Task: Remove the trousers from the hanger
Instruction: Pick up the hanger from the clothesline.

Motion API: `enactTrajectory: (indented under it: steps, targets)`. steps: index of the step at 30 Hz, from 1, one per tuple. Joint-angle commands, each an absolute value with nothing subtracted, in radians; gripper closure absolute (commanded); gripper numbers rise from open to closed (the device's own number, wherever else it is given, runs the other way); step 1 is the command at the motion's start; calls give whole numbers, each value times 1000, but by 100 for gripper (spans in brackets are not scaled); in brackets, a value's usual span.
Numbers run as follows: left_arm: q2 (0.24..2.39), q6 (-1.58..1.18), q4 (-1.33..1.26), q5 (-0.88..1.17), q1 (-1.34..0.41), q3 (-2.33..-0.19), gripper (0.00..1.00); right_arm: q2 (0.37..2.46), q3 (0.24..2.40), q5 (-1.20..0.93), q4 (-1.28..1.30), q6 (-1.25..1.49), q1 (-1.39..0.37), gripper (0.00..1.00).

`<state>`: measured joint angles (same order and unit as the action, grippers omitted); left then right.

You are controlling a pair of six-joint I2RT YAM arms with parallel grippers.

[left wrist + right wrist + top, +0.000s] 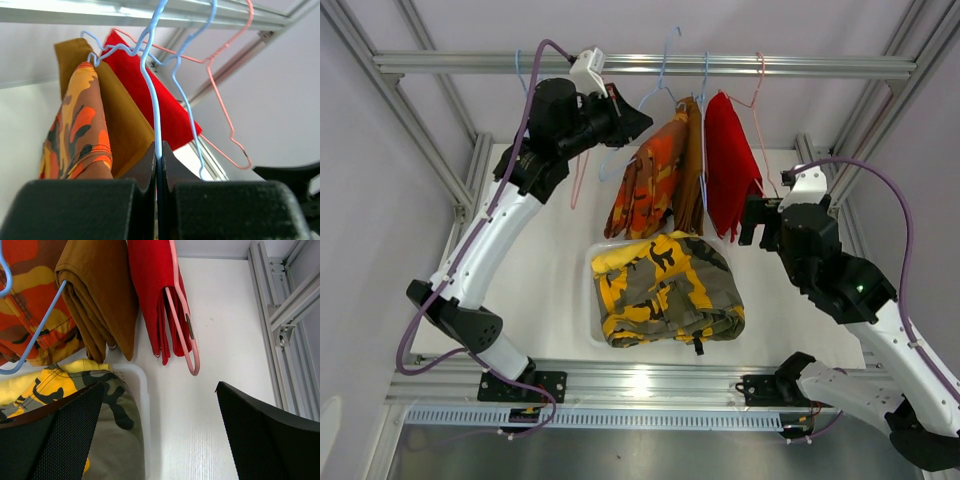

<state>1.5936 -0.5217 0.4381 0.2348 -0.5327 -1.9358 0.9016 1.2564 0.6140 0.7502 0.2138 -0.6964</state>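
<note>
Left gripper (159,152) is pinched shut on a blue hanger (150,80), and right gripper (160,407) gapes wide near the red trousers (147,290) hanging from the far rail (790,66); they are probably soft, light and limp, best pinched at the thick lower fold.

Red trousers (728,160) hanging (rail (820,66) above), camouflage trousers (665,290) in basket (591,300)

Matt cloth trousers (728,165), glossy coated-wire hangers (194,372), brushed metal rail (820,66), smooth translucent plastic basket (145,390).
</note>
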Motion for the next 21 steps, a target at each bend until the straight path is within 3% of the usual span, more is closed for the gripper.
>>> enactTrajectory:
  steps: [1, 13, 21]
  targets:
    - [1554, -489, 295, 170, -538, -2023, 100, 890, 1288, 598, 759, 227, -699, 1]
    - [1482, -442, 393, 35, -555, -2086, 99, 894, 1353, 546, 713, 215, -752, 0]
    - [1373, -289, 414, -190, -685, -2045, 99, 1031, 1489, 678, 663, 150, -1006, 1]
